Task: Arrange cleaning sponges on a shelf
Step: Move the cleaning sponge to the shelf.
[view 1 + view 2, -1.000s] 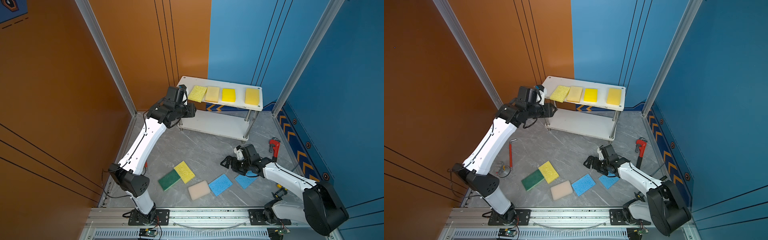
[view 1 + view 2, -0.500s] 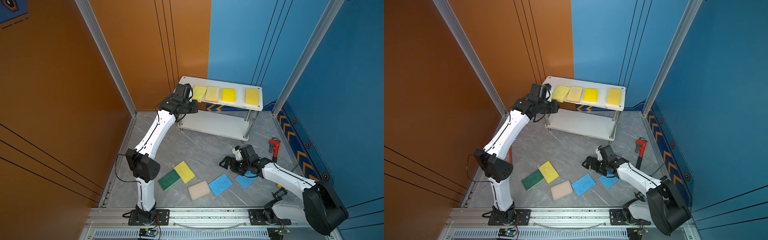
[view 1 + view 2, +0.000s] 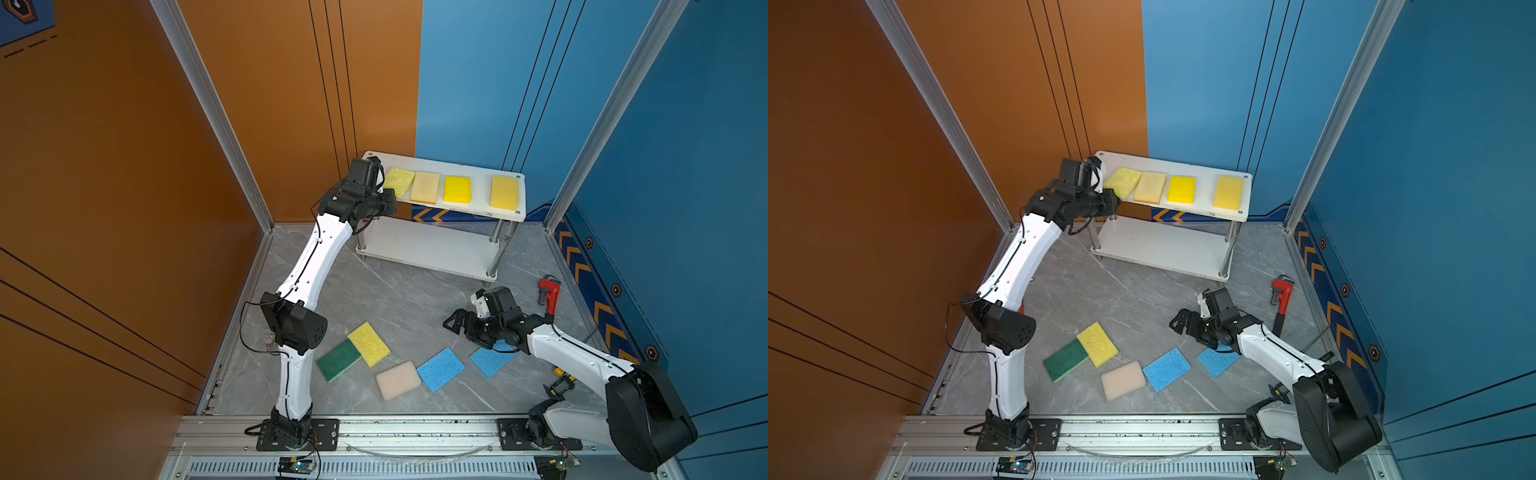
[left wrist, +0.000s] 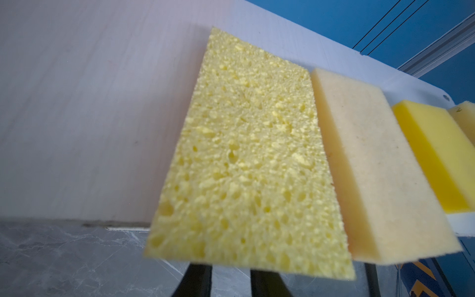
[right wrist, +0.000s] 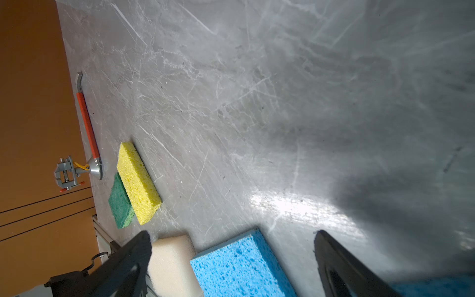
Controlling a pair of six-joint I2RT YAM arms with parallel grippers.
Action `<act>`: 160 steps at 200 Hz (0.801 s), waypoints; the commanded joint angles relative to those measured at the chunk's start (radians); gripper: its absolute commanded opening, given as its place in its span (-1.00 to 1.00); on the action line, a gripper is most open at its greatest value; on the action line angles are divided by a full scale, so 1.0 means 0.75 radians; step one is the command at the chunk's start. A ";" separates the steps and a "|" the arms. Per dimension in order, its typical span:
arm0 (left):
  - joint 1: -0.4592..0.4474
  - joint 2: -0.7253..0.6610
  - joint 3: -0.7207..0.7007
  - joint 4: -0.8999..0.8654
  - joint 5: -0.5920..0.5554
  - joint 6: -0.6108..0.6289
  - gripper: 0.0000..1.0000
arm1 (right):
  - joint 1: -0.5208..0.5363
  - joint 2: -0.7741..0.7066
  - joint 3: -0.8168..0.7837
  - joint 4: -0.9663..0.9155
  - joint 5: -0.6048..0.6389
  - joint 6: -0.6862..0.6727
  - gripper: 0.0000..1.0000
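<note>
So here's what we saw: a grey marble-look table (image 3: 407, 299) boxed in by orange-brown wall panels (image 3: 124, 166) on one side and blue wall panels (image 3: 685, 166) on the other. There were aluminium corner posts (image 3: 216, 124) and a band of orange chevrons (image 3: 582, 266) along the foot of the blue side. Both arms were bolted to an aluminium rail (image 3: 415, 428) at the front edge.

The white two-tier shelf with chrome legs (image 3: 424, 247) stood at the back, by the wall corner. Its top board carried four sponges in a row. First came a porous pale-yellow sponge (image 3: 399, 181) with a thick cream-yellow sponge (image 3: 425, 188) touching it. Then came a bright yellow sponge (image 3: 457, 190) and, set apart, a golden-yellow sponge (image 3: 504, 192).

The left gripper (image 3: 385, 202) was at the shelf's end by the porous one, whose near end stuck out over the board's edge. In the left wrist view that end hid the tips of the black fingers (image 4: 195, 281), so we couldn't tell if they were gripping it.

The right gripper (image 3: 461, 328) hung low over the table, fingers spread wide with nothing between them. Near the front lay a dark green sponge (image 3: 338, 359) touching a porous yellow sponge (image 3: 369, 344). Next to those were a pinkish-beige sponge (image 3: 398, 380), a blue sponge (image 3: 441, 370) and a second blue sponge (image 3: 492, 360) partly under the right arm. A red pipe wrench (image 3: 549, 293) lay by the blue wall.

As for writing, the golden-yellow one had a small dark mark (image 4: 458, 109), too blurry for us to read.
</note>
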 commanded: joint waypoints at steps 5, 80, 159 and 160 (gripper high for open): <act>0.010 0.048 0.039 0.008 0.043 -0.018 -0.47 | -0.011 0.028 0.048 -0.044 -0.005 -0.030 1.00; 0.020 0.011 -0.055 0.007 0.060 -0.025 -0.47 | -0.011 0.086 0.077 -0.043 -0.020 -0.037 1.00; 0.042 -0.370 -0.570 0.104 0.004 -0.018 -0.03 | -0.083 -0.126 0.026 -0.040 0.083 0.036 1.00; 0.044 -0.376 -0.585 0.112 0.004 -0.023 -0.02 | -0.087 -0.128 0.026 -0.039 0.083 0.038 1.00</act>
